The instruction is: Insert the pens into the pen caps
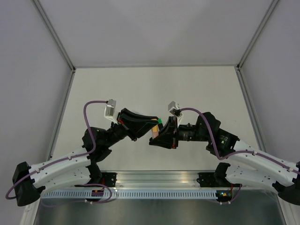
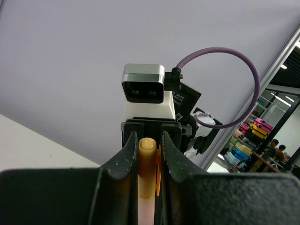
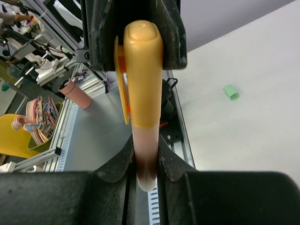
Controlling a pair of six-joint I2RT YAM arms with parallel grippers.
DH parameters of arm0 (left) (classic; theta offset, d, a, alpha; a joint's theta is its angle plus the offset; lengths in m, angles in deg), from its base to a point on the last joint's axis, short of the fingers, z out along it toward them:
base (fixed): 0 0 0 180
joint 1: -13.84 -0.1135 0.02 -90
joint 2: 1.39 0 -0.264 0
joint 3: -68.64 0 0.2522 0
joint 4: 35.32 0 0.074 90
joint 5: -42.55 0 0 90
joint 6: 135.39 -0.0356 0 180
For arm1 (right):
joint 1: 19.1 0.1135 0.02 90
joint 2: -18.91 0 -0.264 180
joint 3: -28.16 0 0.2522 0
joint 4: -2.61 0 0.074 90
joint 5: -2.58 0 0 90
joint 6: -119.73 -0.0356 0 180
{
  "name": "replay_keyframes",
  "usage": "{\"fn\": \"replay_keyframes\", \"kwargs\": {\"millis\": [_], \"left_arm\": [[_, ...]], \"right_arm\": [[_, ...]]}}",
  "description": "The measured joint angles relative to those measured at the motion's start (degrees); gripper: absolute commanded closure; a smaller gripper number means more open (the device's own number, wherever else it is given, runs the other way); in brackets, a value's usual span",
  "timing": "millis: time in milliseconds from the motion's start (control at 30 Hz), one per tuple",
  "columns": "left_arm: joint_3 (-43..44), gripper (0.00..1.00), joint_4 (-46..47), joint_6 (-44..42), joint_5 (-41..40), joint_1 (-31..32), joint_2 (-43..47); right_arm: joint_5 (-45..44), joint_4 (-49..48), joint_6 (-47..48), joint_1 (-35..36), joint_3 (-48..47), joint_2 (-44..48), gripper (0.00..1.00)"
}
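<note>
Above the table, both grippers hold one pale orange-pink pen (image 3: 146, 145) with an orange cap (image 3: 143, 70) seated over its end. My left gripper (image 2: 147, 140) is shut on the orange cap (image 2: 146, 161), clip side to the right. My right gripper (image 3: 146, 152) is shut on the pen's bare translucent barrel near its tail. From the top view the two grippers meet tip to tip, the left gripper (image 1: 154, 123) above the right gripper (image 1: 157, 134), with the pen (image 1: 153, 128) between them. A small green cap (image 3: 230, 92) lies on the white table; in the top view the green cap (image 1: 160, 120) shows beside the fingers.
The white table (image 1: 154, 89) is walled by grey panels at the back and both sides. The aluminium rail (image 1: 159, 180) with the arm bases runs along the near edge. The right arm's wrist camera (image 2: 143, 89) faces the left wrist view at close range.
</note>
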Motion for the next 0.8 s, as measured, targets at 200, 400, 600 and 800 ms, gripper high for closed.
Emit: {"fn": "replay_keyframes", "kwargs": {"millis": [200, 400, 600, 800], "left_arm": [[-0.2, 0.98, 1.4, -0.1, 0.5, 0.0, -0.8], [-1.0, 0.98, 0.9, -0.7, 0.4, -0.1, 0.9], [-1.3, 0.98, 0.6, -1.1, 0.5, -0.1, 1.1], [-1.8, 0.98, 1.0, -1.6, 0.4, -0.1, 0.8]], "right_arm": [[-0.1, 7.6, 2.3, 0.1, -4.7, -1.8, 1.0], [-0.3, 13.2, 5.0, 0.2, -7.6, -1.9, 1.0], [-1.5, 15.0, 6.3, 0.2, -7.9, -1.5, 1.0], [-2.8, 16.3, 7.2, 0.2, -7.9, -1.0, 1.0]]}}
